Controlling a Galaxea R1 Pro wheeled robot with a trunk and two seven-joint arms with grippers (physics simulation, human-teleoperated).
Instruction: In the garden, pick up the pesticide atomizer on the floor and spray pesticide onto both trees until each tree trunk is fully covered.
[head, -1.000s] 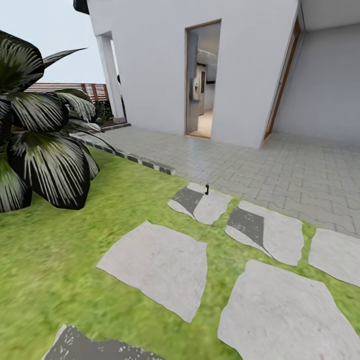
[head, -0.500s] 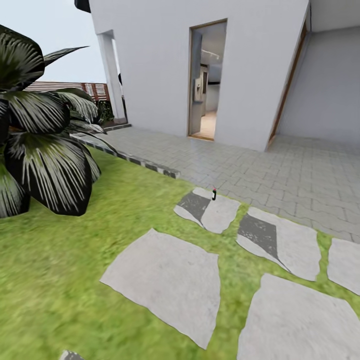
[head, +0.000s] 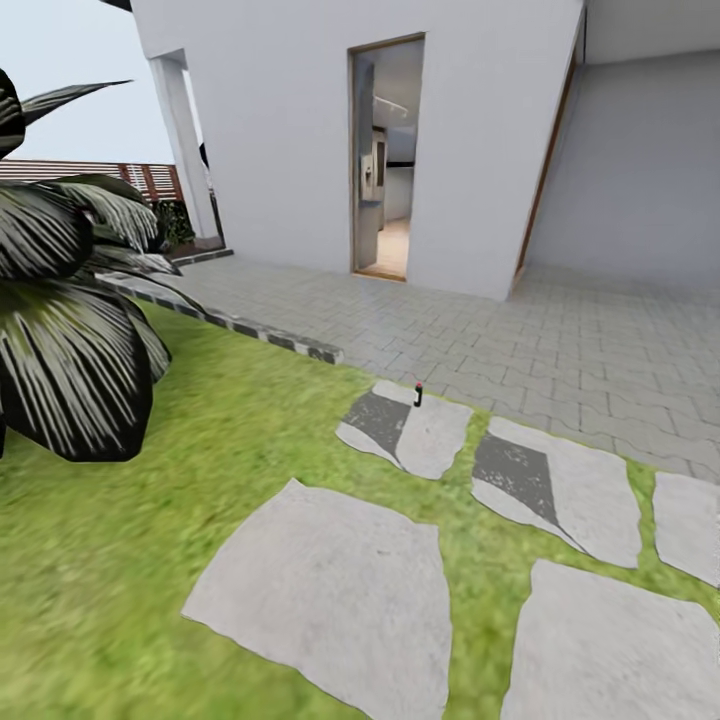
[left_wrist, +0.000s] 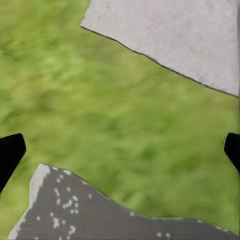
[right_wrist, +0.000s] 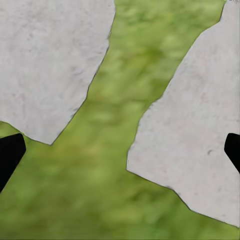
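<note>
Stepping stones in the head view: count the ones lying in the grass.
5, partly cut off: near stone, lower right, two-tone stone by the small bottle, its neighbour, right edge. More may lie outside the view.

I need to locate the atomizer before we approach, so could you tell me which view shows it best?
The head view: the small dark, red-topped atomizer stands far ahead at a stepping stone's edge. Both wrist views show grass and stone slabs instead.

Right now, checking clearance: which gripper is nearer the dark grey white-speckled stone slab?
Left. The left gripper hangs open above grass right beside the dark speckled slab; the right gripper hangs above a grass strip between two pale grey slabs.
</note>
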